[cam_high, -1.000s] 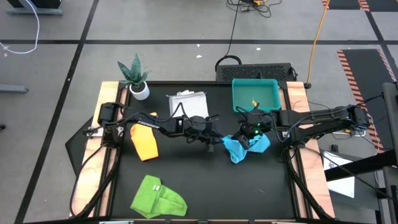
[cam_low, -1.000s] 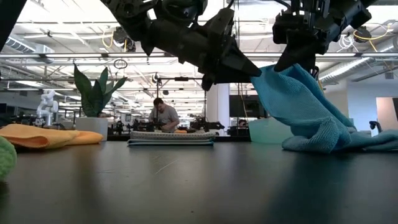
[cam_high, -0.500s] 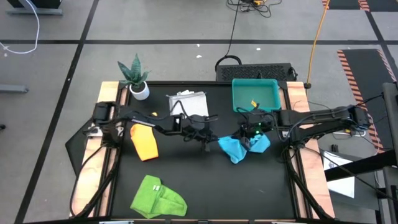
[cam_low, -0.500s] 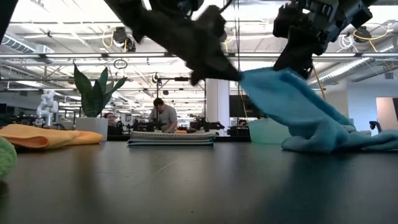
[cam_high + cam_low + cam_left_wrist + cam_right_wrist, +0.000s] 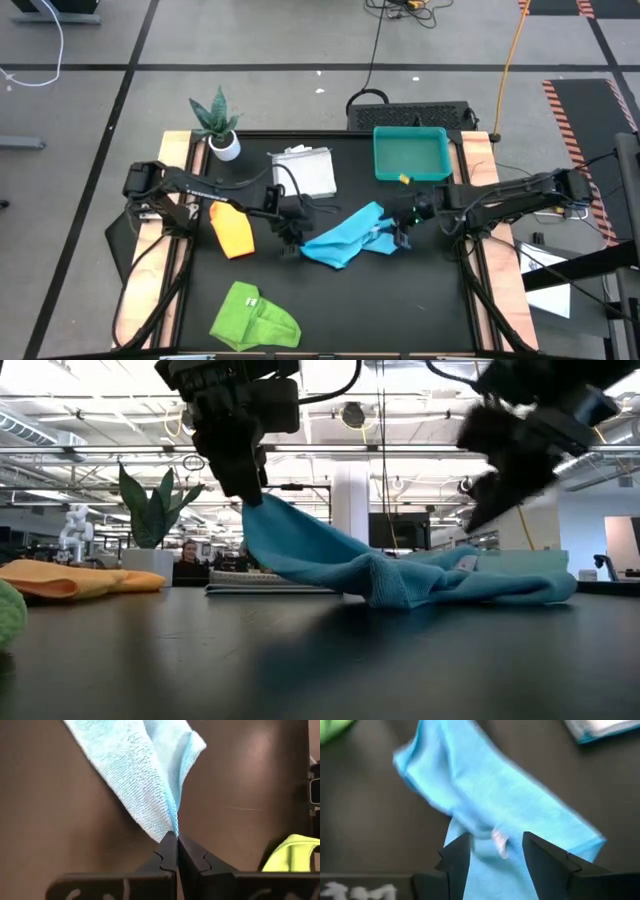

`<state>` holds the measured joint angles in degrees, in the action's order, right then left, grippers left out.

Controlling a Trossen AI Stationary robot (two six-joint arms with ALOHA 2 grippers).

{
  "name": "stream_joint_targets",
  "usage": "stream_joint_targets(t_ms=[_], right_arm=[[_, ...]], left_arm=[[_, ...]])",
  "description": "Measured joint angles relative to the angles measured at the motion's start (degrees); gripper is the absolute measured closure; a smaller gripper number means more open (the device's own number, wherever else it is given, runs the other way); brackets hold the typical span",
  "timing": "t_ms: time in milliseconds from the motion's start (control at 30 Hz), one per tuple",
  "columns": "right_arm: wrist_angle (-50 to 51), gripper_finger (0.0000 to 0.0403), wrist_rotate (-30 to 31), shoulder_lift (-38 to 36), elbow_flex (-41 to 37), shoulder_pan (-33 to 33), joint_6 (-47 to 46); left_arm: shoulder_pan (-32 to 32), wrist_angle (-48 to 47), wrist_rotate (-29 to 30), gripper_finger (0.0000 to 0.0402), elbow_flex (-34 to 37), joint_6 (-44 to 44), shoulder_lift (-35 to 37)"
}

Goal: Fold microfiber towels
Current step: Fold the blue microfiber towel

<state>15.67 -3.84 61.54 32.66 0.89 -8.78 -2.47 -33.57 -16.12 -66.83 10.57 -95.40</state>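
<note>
The turquoise blue towel point(image 5: 345, 237) lies stretched across the middle of the black table, its right part bunched on the tabletop point(image 5: 470, 578). My left gripper point(image 5: 290, 238) is shut on its left end, which is held up off the table point(image 5: 252, 510). My right gripper point(image 5: 495, 854) is open over the towel's right end, a finger on either side of a small white tag point(image 5: 498, 842). In the low view that gripper point(image 5: 510, 460) is above the cloth. My left gripper pinches a gathered corner of the blue towel point(image 5: 171, 827) between the tips of its two fingers point(image 5: 167, 851). The fingers slant down from above. That corner is lifted, and the cloth slopes down from it to the table, where the rest lies.
An orange towel point(image 5: 232, 228) lies left of my left gripper and a lime green towel point(image 5: 255, 318) near the front edge. Folded pale towels point(image 5: 305, 170), a teal tray point(image 5: 410, 152) and a potted plant point(image 5: 217, 125) stand along the far side.
My left gripper has taken hold of the towel's corner and drawn it toward the table's left edge, tipping steeply downward. My right gripper has let go and sunk lower. The towel, before a bunch hanging from the right gripper, has dropped and spread out along the table.
</note>
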Motion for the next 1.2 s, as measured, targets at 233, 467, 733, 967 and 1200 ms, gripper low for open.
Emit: stream_joint_targets(t_ms=[233, 467, 733, 967, 1200], right_arm=[[-1.9, 0.0233, 3.8, -1.2, -4.3, 0.6, -15.1], [-12.9, 0.0234, 3.6, -2.3, -10.5, 2.0, -16.7], [-21.6, 0.0249, 3.6, -2.2, -16.2, 3.9, -20.3], [-28.8, 0.0363, 1.1, -2.1, -16.7, 4.0, -19.8], [-32.1, 0.0401, -12.0, -2.6, -16.7, 5.3, -41.9]], left_arm=[[-0.4, 0.3, 1.2, 0.04, 0.0, 0.0, -0.2], [-0.3, 0.6, 1.1, 0.04, 0.0, -0.5, -0.2], [-0.1, 0.1, 1.1, 0.0401, 0.0, -0.5, -0.2], [0.0, 0.0, 1.1, 0.0401, 0.0, -1.3, -0.2], [0.6, -2.4, 1.1, 0.0401, 0.0, -1.4, 1.6]])
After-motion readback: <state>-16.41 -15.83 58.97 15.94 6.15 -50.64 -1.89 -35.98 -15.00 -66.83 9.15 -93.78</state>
